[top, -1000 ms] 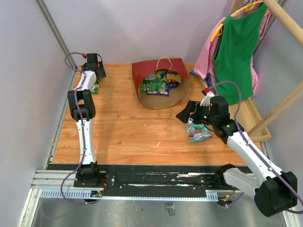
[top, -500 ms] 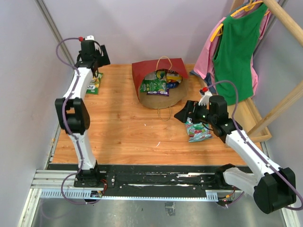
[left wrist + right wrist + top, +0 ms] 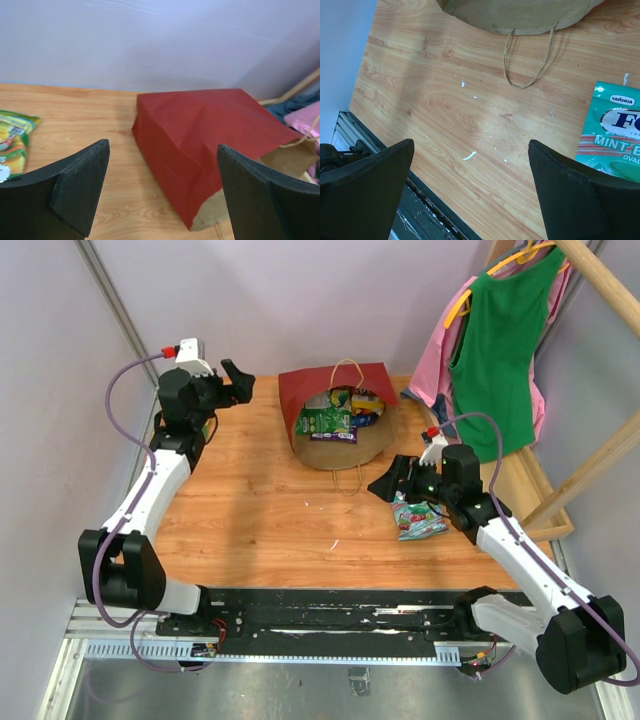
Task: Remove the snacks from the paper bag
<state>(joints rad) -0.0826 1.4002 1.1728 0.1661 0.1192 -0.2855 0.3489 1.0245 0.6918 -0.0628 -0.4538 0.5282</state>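
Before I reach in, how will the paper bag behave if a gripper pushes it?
Probably slides: the paper bag lies on its side on the smooth wooden table, unpinned. Its walls likely buckle rather than resist; the red side looks creased. It seems light, holding just a few packets, so dragging one out may pull it along.

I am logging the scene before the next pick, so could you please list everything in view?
table: one, wooden, under everything
paper bag: one, red, brown inside, far middle of the table, mouth towards the arms
packets in the bag: several, green one on top, count unclear
mint packet: one, teal-white, right side of the table
green-yellow packet: one, far left of the table
garments: at least three seen, green, pink and dark blue, hanging on the wooden rack at right
left gripper: one, black, open, left of the bag
right gripper: one, black, open, beside the mint packet
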